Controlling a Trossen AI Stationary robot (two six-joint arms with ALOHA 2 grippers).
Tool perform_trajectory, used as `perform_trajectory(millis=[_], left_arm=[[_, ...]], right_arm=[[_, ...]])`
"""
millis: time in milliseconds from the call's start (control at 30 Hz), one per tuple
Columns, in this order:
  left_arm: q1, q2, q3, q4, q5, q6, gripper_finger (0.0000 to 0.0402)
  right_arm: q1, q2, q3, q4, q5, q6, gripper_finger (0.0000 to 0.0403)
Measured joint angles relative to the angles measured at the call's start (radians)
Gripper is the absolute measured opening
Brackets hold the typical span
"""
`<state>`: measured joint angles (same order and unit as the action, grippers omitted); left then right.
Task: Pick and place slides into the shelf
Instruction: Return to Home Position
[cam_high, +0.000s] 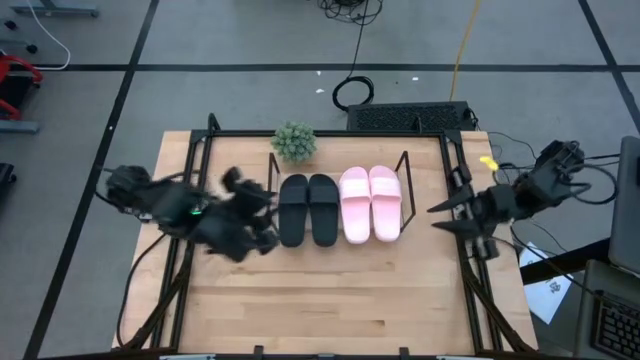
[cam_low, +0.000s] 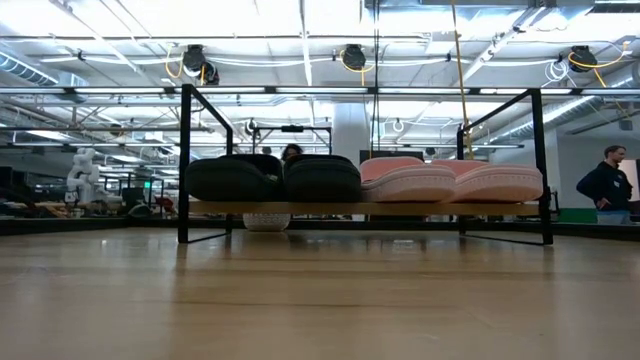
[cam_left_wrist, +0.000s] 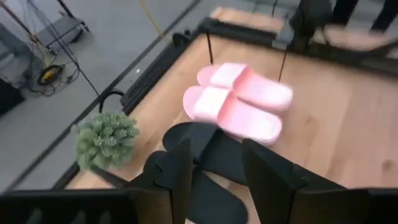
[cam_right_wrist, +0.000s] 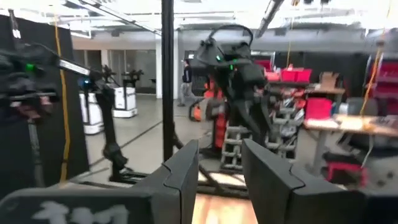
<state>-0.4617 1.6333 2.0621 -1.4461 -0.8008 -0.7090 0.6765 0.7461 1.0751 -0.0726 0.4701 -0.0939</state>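
Table (cam_high: 330, 300), shelf (cam_high: 409, 195), four slides (cam_high: 355, 208) within.

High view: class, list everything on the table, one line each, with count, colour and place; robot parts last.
Light wooden table: one, tan, centre of view.
Black metal-rod shelf with wooden base: one, black, mid-table.
Matte black open-toe slide sandals: two, black, shelf's left half.
Pale pink slide sandals: two, pink, shelf's right half.
Small green potted plant: one, green, behind the shelf.
Left gripper: one, dark, open, left of shelf.
Right gripper: one, dark, open, right of shelf.
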Motion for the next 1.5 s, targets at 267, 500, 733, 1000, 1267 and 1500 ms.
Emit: perform_trajectory(millis=[267, 500, 733, 1000, 1267, 1500], left_arm=[[-0.299, -0.205, -0.219, -0.113, -0.18, -0.491, 0.0143], [-0.54, -0.373, -0.596, -0.118, -0.229, -0.924, 0.0143], [-0.646, -0.399, -0.902, 0.056, -0.344, -1.189, 0.0143], [-0.612, -0.478, -1.045, 0.053, -0.428, -1.213, 0.0143], [-0.561, -0.735, -1.202, 0.056, -0.496, -1.105, 0.0143], [-0.556, -0.902, -1.33, 0.189, -0.51, -1.017, 0.0143]], right_arm=[[0.027, -0.111, 0.0, -0.193, -0.027, 0.126, 0.0111], [0.039, -0.11, -0.006, -0.225, -0.029, 0.306, 0.0111], [-0.019, -0.01, -0.208, -0.041, -0.031, 0.28, 0.0111], [-0.38, -0.069, -0.401, 0.26, -0.361, 0.266, 0.0111], [-0.803, -0.098, -0.415, 0.239, -0.824, 0.323, 0.0111], [-1.038, -0.197, -0.413, 0.189, -1.054, 0.396, 0.0111]])
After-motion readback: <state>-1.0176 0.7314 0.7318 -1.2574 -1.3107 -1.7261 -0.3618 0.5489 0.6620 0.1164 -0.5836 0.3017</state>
